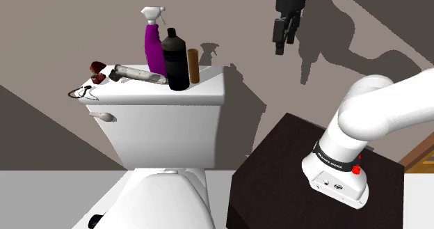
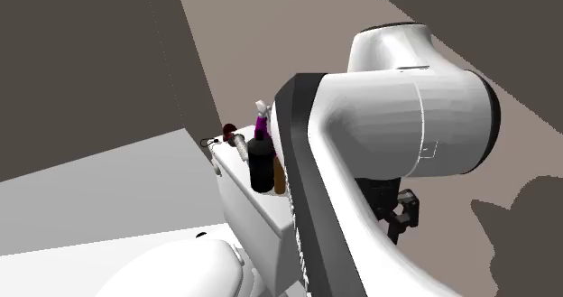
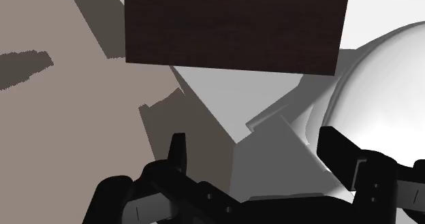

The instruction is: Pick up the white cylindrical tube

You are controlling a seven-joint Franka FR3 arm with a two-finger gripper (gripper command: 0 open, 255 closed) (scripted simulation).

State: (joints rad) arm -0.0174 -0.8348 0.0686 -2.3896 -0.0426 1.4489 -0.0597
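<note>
Broadly, the toilet [image 1: 167, 200] takes up the shoulder view's left half, its tank [image 1: 167, 133] capped by a lid [image 1: 212, 87] that carries the clutter. The dark stand [image 1: 278, 172] sits at the lower right with the white arm [image 1: 379, 113] mounted on it. The arm swells up from its base, runs off that view's right edge, and shows again at the top edge as the black claw [image 1: 282, 46]. The claw hangs in the air with its fingers pointing down, well above lid height and off the tank's right end, over the gap between tank and stand. In the wrist view the claw [image 3: 255, 139] stands wide with nothing between its fingers, and the stand's dark top and the pale floor lie beyond it. The white cylindrical tube [image 1: 139, 74] lies flat on the lid toward its left end, so from the claw it is down and well away to the shoulder view's left. Its long axis runs along the lid's length, slightly slanted, so I judge the fingers should close across its short width from above. Between claw and tube stand a black bottle [image 1: 177, 60], a purple spray bottle [image 1: 154, 43] and a small brown cylinder [image 1: 194, 65]. The black bottle is just beside the tube's nearer end, so the approach likely needs height over them before dropping
</note>
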